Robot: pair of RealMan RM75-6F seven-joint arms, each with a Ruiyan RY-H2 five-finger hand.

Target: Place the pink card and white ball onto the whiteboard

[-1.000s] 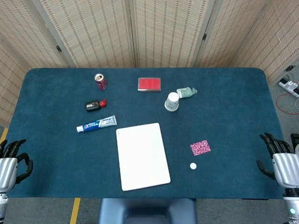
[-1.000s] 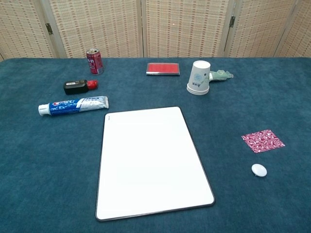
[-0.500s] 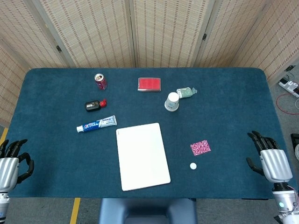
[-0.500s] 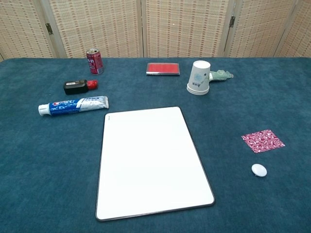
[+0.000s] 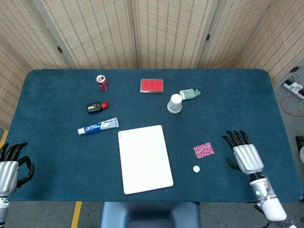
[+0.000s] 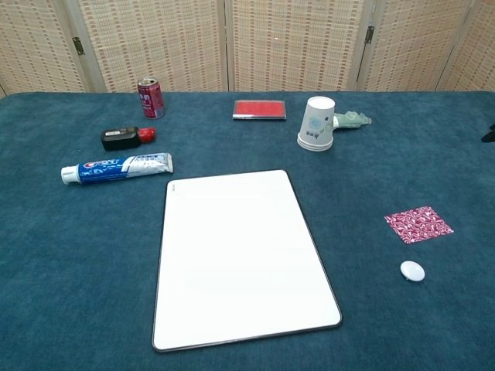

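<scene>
Overhead, the right hand (image 5: 246,157), fingers spread and holding nothing, hovers right of the pink card (image 5: 204,150); the white ball (image 5: 196,168) lies just below that card, both right of the empty whiteboard (image 5: 144,159). The left hand (image 5: 10,167), loosely curled and empty, sits far off.

Chest-level, the card (image 6: 418,224) and ball (image 6: 412,270) rest on the surface (image 6: 77,255); the toothpaste tube's (image 6: 117,168) lettering is too small to read.

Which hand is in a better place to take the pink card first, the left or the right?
The right hand. It is open over the table just beside the pink card and the ball. The left hand is at the left table edge, on the other side of the whiteboard.
</scene>
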